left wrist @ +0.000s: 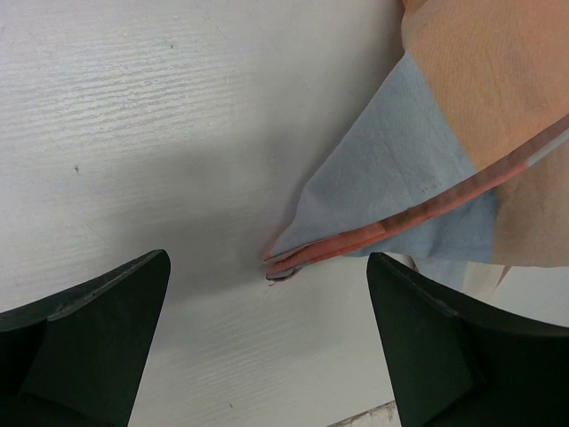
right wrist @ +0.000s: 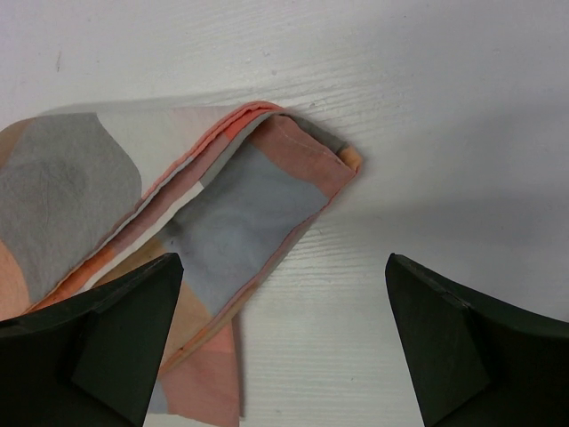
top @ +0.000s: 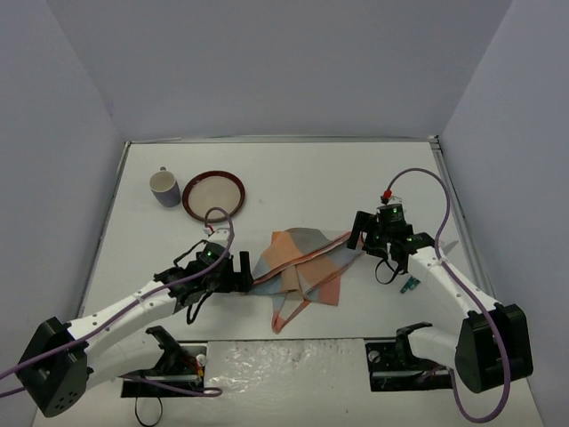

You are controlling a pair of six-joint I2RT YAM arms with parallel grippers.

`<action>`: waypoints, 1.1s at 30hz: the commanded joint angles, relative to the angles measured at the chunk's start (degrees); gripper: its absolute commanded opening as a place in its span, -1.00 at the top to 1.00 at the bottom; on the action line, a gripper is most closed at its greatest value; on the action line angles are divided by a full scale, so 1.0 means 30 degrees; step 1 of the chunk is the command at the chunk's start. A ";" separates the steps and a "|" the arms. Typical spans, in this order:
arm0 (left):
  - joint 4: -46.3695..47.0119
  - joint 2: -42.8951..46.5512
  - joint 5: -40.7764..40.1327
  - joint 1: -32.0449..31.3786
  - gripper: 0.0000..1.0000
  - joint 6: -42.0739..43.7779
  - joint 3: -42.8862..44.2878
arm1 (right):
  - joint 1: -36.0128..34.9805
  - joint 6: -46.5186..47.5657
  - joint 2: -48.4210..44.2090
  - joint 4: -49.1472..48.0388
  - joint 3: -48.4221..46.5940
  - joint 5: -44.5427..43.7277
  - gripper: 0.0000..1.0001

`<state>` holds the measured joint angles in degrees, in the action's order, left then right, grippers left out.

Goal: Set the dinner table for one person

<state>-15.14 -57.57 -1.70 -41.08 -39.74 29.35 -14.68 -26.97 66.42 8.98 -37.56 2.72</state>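
Bench [top: 311,178] is the big white top w/ thin metal edge rails; it fills the whole work area and carries everything else. An orange & blue plaid cloth mat [top: 302,267] lies about mid-bench, loosely folded w/ layers overlapping, between the two arms.

Left hand [top: 244,271] is low at the mat's left corner, released: in the left wrist view [left wrist: 268,267] both fingers [left wrist: 89,338] stand wide apart. The pointed folded corner of the mat [left wrist: 427,178] lies flat on the bench between them, not pinched.

Right hand [top: 360,231] is at the mat's right corner, also released. In the right wrist view [right wrist: 284,262] the fingers [right wrist: 462,338] are spread wide, w/ the folded corner [right wrist: 258,205] on the bench between them, nearer the right-side finger.

Far left of bench: a mug [top: 164,187] stands upright, just beside a brown-rimmed plate [top: 213,197] on its right, both well apart from the mat
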 commanded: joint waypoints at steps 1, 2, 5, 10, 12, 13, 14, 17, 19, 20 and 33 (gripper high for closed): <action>0.2331 0.0279 0.0228 0.0041 -0.78 -0.0196 -0.0444 | 0.0208 0.0191 0.0302 -0.1502 -0.0181 -0.0350 -0.89; 0.2665 0.0196 0.0430 0.0041 -0.76 -0.0116 -0.0807 | 0.0275 0.0285 0.0316 -0.1556 -0.0180 -0.0350 -0.89; 0.4202 -0.0219 0.1012 0.0041 -0.72 0.0108 -0.1543 | 0.0619 0.0491 0.0361 -0.1724 -0.0113 -0.0155 -0.89; 0.6199 -0.1395 0.2204 0.0029 -0.60 0.0500 -0.1874 | 0.1333 0.0652 0.0145 -0.1950 0.0022 0.0807 -0.88; 0.6643 -0.1861 0.2510 0.0012 -0.55 0.0665 -0.1900 | 0.1431 0.0720 0.0101 -0.1968 0.0065 0.0880 -0.88; 0.6687 -0.1902 0.2530 0.0012 -0.54 0.0677 -0.1904 | 0.1435 0.0728 0.0120 -0.1968 0.0069 0.0880 -0.88; 0.6842 -0.2148 0.2561 0.0012 -0.51 0.0739 -0.1889 | 0.1451 0.0774 0.0157 -0.1984 0.0115 0.0895 -0.88; 0.7081 -0.2909 0.2806 0.0012 -0.39 0.0924 -0.1662 | 0.1469 0.0783 0.0181 -0.2064 0.0282 0.0926 -0.88; 0.7182 -0.3263 0.3060 0.0012 -0.29 0.1000 -0.1509 | 0.1519 0.0783 0.0105 -0.2115 0.0384 0.0800 -0.88; 0.7207 -0.3402 0.3149 -0.0009 -0.26 0.1020 -0.1473 | 0.1585 0.0849 0.0118 -0.2156 0.0391 0.0751 -0.88; 0.5846 -0.3153 0.2546 -0.0428 0.55 0.1209 -0.0997 | 0.2075 0.1016 0.1783 -0.3525 0.0948 0.1119 -0.86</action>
<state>3.29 -67.75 6.73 -42.00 -36.46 23.90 -8.76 -24.89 69.25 3.18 -34.97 5.18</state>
